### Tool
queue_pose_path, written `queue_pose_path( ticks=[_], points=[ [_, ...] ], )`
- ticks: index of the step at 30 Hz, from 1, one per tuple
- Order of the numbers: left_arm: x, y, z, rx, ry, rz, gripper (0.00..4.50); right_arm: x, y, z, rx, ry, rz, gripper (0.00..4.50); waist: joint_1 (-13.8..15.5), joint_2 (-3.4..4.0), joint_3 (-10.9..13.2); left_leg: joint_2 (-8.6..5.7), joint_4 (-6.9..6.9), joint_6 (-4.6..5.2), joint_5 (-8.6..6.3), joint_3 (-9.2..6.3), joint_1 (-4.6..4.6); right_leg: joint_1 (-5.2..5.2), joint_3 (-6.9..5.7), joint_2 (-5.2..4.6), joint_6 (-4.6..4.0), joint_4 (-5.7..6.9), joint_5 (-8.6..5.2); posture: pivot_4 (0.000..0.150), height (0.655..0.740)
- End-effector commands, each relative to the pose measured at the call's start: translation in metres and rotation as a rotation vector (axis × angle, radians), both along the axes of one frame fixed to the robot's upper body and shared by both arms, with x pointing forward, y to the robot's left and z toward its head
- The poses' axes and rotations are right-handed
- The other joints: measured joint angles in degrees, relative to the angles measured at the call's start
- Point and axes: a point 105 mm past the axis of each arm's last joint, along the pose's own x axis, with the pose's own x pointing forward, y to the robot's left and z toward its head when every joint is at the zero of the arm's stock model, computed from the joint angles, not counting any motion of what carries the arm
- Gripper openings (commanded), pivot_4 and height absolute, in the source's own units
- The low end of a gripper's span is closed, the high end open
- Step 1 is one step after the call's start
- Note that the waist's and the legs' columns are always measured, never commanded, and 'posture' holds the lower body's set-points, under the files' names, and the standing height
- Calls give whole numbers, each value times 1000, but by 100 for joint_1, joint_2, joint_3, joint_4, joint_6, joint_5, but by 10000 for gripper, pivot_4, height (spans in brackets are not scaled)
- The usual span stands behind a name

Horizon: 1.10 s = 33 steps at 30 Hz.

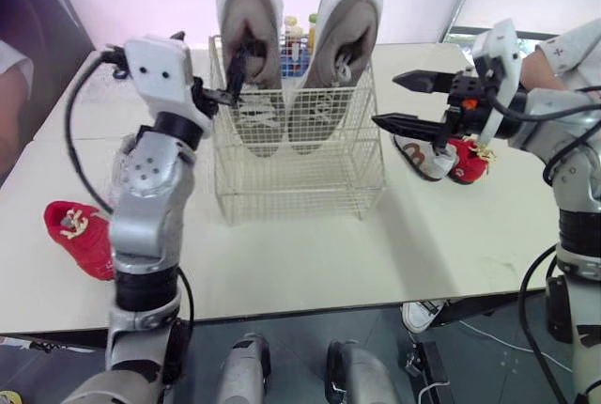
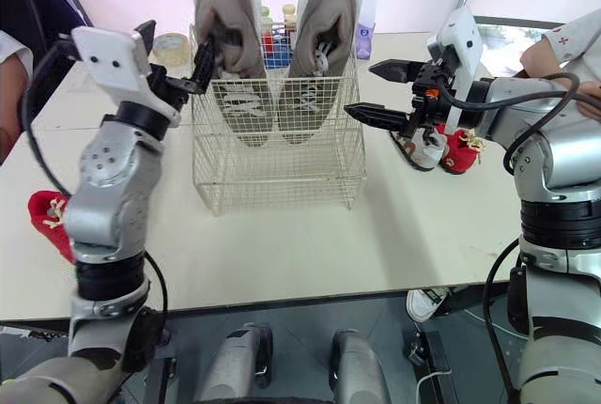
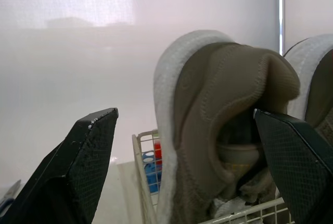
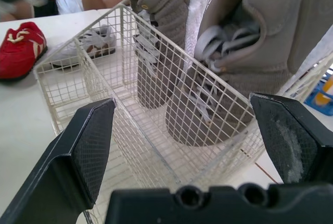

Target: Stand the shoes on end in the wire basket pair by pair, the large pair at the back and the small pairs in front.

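Note:
A white wire basket (image 1: 300,174) stands mid-table. Two large grey-brown shoes stand on end at its back: the left shoe (image 1: 249,19) and the right shoe (image 1: 347,28). My left gripper (image 1: 235,75) is open at the left shoe's heel, with one finger (image 3: 291,156) in front of the shoe's opening and the other in the air left of the shoe. My right gripper (image 1: 410,101) hangs open just right of the basket, holding nothing. One small red shoe (image 1: 80,235) lies at the table's left. A small white shoe (image 1: 423,155) and another red shoe (image 1: 467,160) lie at the right.
Another small grey-white shoe (image 4: 96,44) lies left of the basket. Bottles (image 1: 296,38) and a tape roll (image 2: 171,47) stand behind it. A person's sleeve (image 1: 563,52) is at the far right and another person (image 1: 14,75) sits at the left. A shoe (image 1: 427,313) lies on the floor.

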Motion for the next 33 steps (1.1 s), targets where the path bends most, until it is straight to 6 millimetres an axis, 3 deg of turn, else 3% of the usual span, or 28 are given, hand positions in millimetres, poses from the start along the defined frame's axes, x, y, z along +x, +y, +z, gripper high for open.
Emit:
queue_pose_path(
  ticks=[1,5,8,14,17,19,23,27,33],
  points=[
    [-22,11,17,36,-28,-30,44156,5,-14,31,108,-116,-86,45000,-4,0,0,0,1,0,0,0,0,0,0,0,-4,-1,-1,1500,7400],
    [-36,16,-2,68,87,-70,44156,14,-39,38,234,-196,-259,45000,2,2,0,0,-4,0,0,2,0,0,1,0,-8,-3,-3,1500,7400],
    [-48,14,-23,60,161,-93,44156,14,-60,28,343,-230,-366,45000,26,0,-2,0,-8,-1,0,0,2,6,1,1,10,-6,3,1500,7400],
    [-58,7,-49,-76,219,-74,44156,17,-114,-37,349,-168,-673,45000,6,2,-3,-3,8,0,1,0,3,18,3,0,3,-11,2,1500,7400],
    [-63,-3,-59,-81,257,-110,44156,14,-115,-71,334,-95,-705,45000,-8,5,-4,-2,4,3,3,1,30,31,5,2,-20,-7,-3,1500,7400],
    [-66,-11,-62,-79,278,-150,44156,15,-111,-82,321,-63,-690,45000,-38,8,-4,-1,-8,0,1,0,76,60,8,6,-15,-10,-9,1500,7400],
    [-74,-20,-70,-58,324,-219,44156,19,-110,-95,319,-14,-683,45000,-159,16,-7,0,-12,-14,-8,-7,87,65,8,9,-22,-15,-5,1500,7400],
    [-80,-18,-78,-56,366,-235,44156,19,-114,-117,314,39,-706,45000,-188,18,-9,-1,-12,-14,-7,-10,90,64,8,10,-25,-21,-4,1500,7400],
    [-80,-13,-86,-58,394,-215,44156,30,-103,-138,338,100,-683,45000,-187,18,-9,-2,-16,-6,-2,-9,85,59,9,10,-25,-25,-4,1500,7400]
  ],
)
